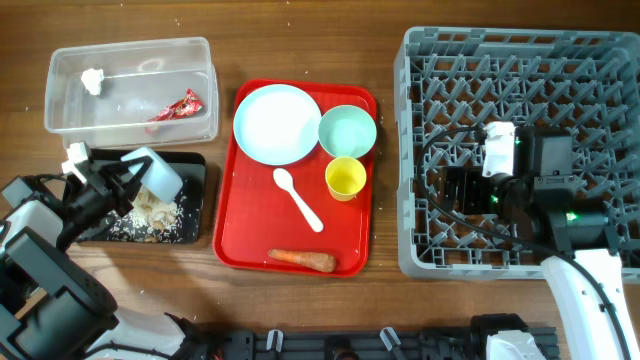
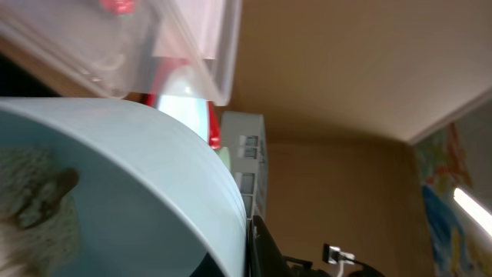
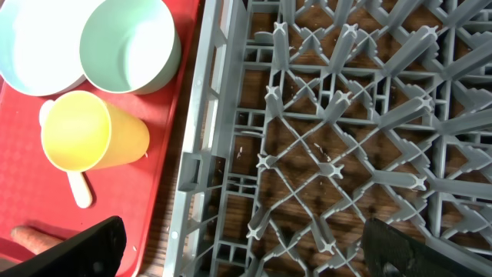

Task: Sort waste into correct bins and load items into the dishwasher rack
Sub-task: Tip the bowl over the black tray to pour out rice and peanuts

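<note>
Sorting looks about half done to me, and loading has not begun. The wrapper (image 1: 180, 106) and the white scrap (image 1: 93, 80) lie in the tub (image 1: 130, 95). My left pincer (image 1: 135, 178) is clamped on the rim of the blue bowl (image 1: 160, 172), which I hold tilted over the black tray (image 1: 193, 172). A heap of scraps (image 1: 155, 208) lies in that tray below the bowl. The left wrist view shows beige crumbs inside the bowl, so I judge the tipping unfinished. The carrot (image 1: 302, 260) lies at the near edge of the red tray (image 1: 250, 215), not yet binned. On the same tray sit the plate (image 1: 276, 123), the green bowl (image 1: 347, 130) beside it, the cup (image 1: 345, 178) just below that, and the spoon (image 1: 298, 198) between plate and carrot. The rack (image 1: 430, 60) holds nothing. My right pincer (image 3: 246, 250) hangs over the rack's left part, its jaws wide apart and empty. What remains, I reckon: empty the bowl, bin the carrot, then carry all five items across to the rack.
</note>
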Motion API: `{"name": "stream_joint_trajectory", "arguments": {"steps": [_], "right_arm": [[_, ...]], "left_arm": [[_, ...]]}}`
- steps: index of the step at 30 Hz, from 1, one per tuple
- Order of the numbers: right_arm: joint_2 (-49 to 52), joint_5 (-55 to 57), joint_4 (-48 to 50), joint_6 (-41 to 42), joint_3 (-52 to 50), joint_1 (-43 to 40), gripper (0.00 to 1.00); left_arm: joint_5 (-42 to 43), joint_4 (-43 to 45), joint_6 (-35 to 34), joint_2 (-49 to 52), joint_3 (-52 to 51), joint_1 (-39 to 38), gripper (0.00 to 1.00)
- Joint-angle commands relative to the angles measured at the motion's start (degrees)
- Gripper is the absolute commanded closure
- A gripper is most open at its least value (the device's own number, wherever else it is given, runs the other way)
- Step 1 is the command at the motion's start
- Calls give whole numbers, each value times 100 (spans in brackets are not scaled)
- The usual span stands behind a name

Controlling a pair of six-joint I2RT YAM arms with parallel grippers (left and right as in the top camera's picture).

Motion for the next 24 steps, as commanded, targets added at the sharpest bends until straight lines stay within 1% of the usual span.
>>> {"name": "stream_joint_trajectory", "arguments": {"steps": [1, 17, 19, 20, 21, 22, 23, 24], "right_arm": [[31, -98, -11, 66, 153, 20, 0], [31, -98, -26, 68, 153, 20, 0], [31, -101, -28, 68, 153, 20, 0], [31, -101, -28, 70, 153, 20, 0], [33, -98, -28, 70, 153, 20, 0], [31, -101, -28, 72, 153, 20, 0], [31, -101, -26, 79, 153, 20, 0], [31, -98, -26, 111, 153, 20, 0]], "left_arm": [[828, 35, 396, 44, -33, 35, 96], [872, 37, 393, 44, -33, 35, 96], [772, 70, 389, 44, -33, 35, 96], [540, 120, 343, 44, -31, 35, 96], [138, 175, 127, 44, -31, 35, 96], [-254, 210, -308, 44, -31, 35, 96], [-229, 203, -378, 44, -31, 35, 96], [192, 203, -205, 44, -31, 35, 96]]}}
